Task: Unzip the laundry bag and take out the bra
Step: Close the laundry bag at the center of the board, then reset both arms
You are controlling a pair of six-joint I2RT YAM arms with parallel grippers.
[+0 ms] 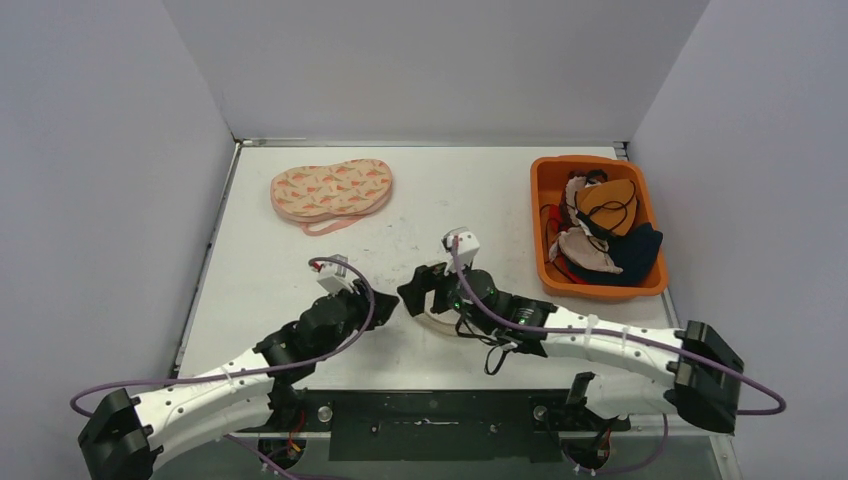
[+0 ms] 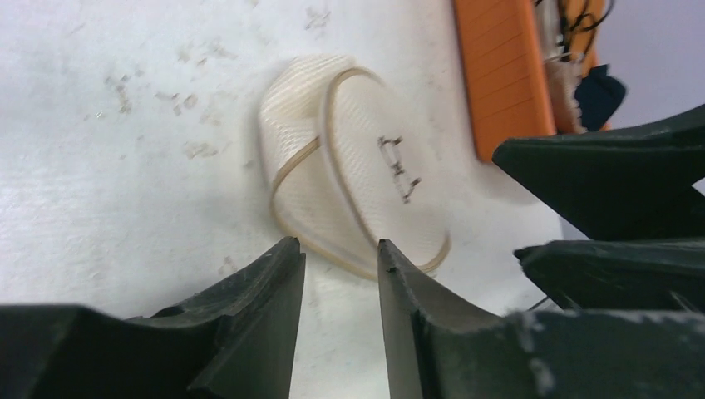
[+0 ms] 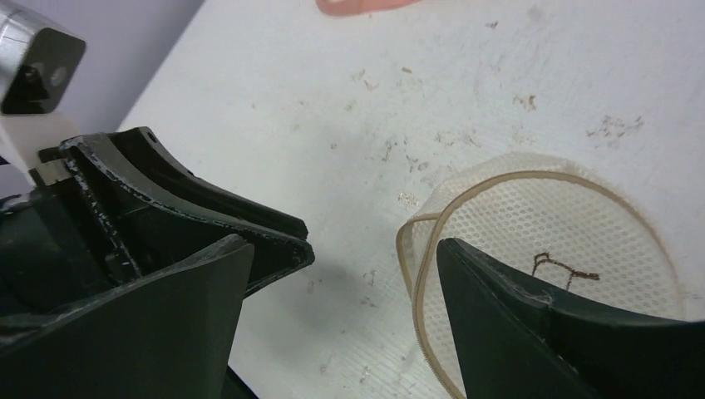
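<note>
Two tools: left tool [image 2: 337, 243], right tool [image 3: 342, 245], both spread empty.
Laundry bag [image 2: 357, 183]: unpinned ahead; may be shoved aside.

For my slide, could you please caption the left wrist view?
Open left gripper facing mesh laundry bag, orange bin beyond.

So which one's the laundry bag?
On the white table, look where the left gripper and right gripper nearly meet. There lies a round white mesh laundry bag with tan trim. Only it is netting, unlike the orange plastic bin and pink carrot-print bra.
</note>
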